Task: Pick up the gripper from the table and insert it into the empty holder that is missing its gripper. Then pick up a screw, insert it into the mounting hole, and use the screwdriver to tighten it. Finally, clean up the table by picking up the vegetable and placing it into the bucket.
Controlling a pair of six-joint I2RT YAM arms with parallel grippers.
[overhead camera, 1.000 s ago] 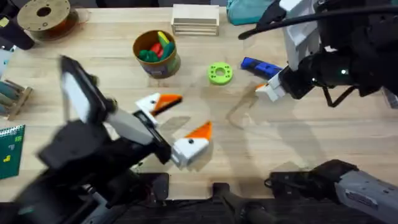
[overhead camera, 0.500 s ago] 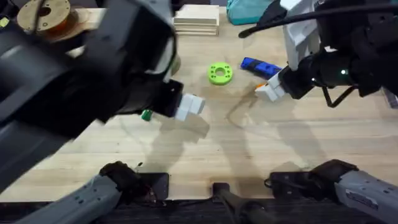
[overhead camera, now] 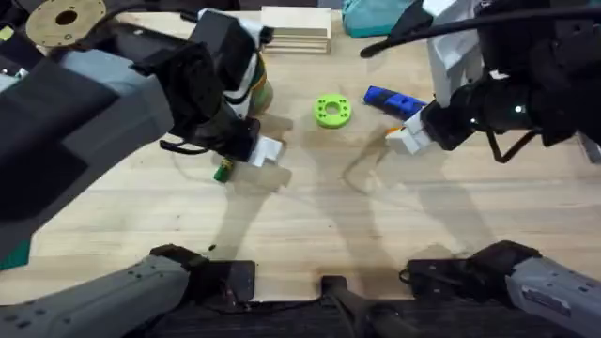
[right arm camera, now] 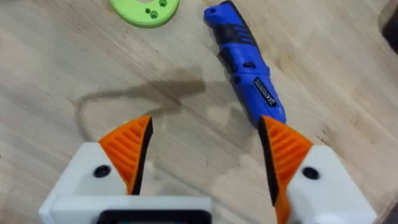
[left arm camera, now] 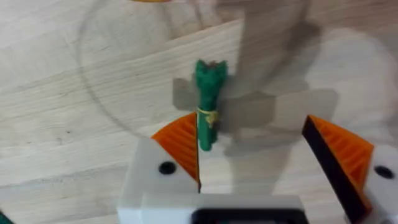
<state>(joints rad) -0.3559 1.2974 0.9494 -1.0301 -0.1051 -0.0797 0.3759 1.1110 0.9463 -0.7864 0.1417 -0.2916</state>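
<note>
The green vegetable [overhead camera: 222, 172] lies on the table [overhead camera: 310, 225] in front of the bucket [overhead camera: 262, 96], which my left arm mostly hides. My left gripper [overhead camera: 249, 160] hangs open just above it. In the left wrist view the vegetable [left arm camera: 208, 102] lies between the orange pads [left arm camera: 180, 146], close to one of them, with the left gripper [left arm camera: 261, 155] not closed on it. The blue screwdriver [overhead camera: 394, 100] lies at the back right. My right gripper [overhead camera: 408, 136] stands open beside it, and the screwdriver [right arm camera: 245, 62] ends near one pad of the right gripper [right arm camera: 205, 149]. The loose gripper, holder and screw are out of view.
A green ring disc [overhead camera: 331, 110] lies between the bucket and the screwdriver, and it is also in the right wrist view [right arm camera: 146, 7]. Stacked wooden blocks [overhead camera: 296, 28] and a teal object [overhead camera: 371, 14] sit at the back edge. A spool [overhead camera: 66, 19] is at the back left.
My left arm swung from the front left up under the camera, then came down over the vegetable near the bucket. The right arm has not moved.
</note>
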